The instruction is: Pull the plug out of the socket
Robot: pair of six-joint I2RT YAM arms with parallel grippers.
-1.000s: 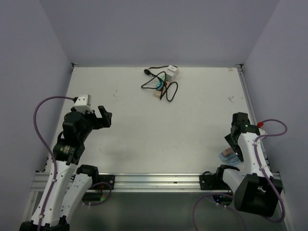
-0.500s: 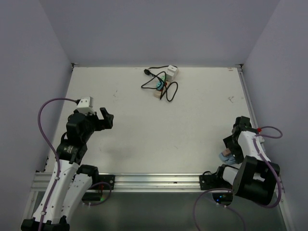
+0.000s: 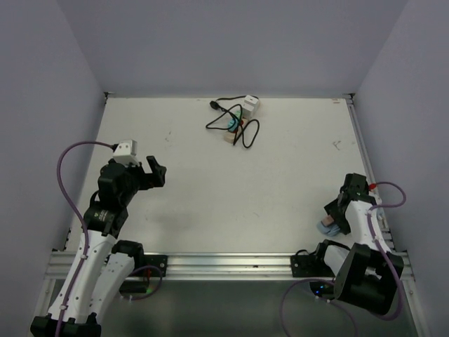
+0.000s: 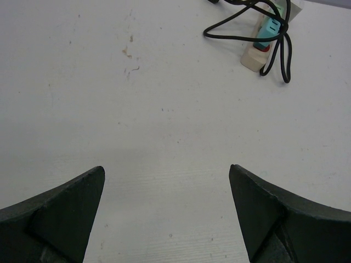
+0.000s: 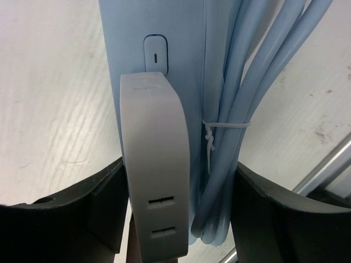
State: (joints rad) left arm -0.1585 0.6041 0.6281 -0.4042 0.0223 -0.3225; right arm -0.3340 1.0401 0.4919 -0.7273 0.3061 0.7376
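With the left gripper gaping empty at 9 o'clock and the right gripper closed on the light blue power strip at 4 o'clock, the unbraced beige socket at 12 o'clock could slide with any pull, its black cord snagging

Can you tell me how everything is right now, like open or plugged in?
Left end effector: open, holding nothing.
Right end effector: closed on the light blue power strip.
Socket: lying flat, black cord looped over it.
Teal plug: sitting in the socket.
Blue cord: bundled with a tie.
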